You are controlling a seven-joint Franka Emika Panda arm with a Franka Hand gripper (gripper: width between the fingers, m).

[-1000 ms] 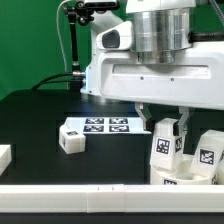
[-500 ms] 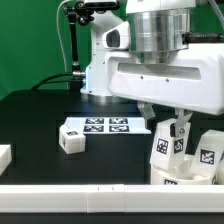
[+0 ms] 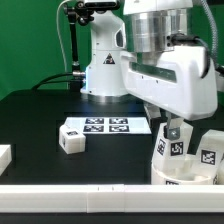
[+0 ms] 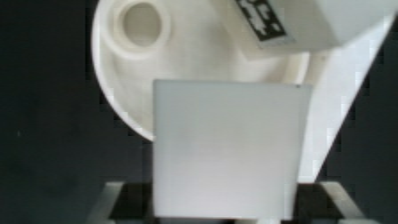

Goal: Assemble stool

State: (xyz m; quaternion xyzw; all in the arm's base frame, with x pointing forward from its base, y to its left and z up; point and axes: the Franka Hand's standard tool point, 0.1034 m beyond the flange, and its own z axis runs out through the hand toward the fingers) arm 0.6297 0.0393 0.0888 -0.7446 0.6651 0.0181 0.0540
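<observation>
My gripper is pinching the top of an upright white leg, which stands on the seat disc at the table's front corner, on the exterior view's right. A second leg stands on the disc just beside it. The third leg lies well apart, mid-table, at a corner of the marker board.
</observation>
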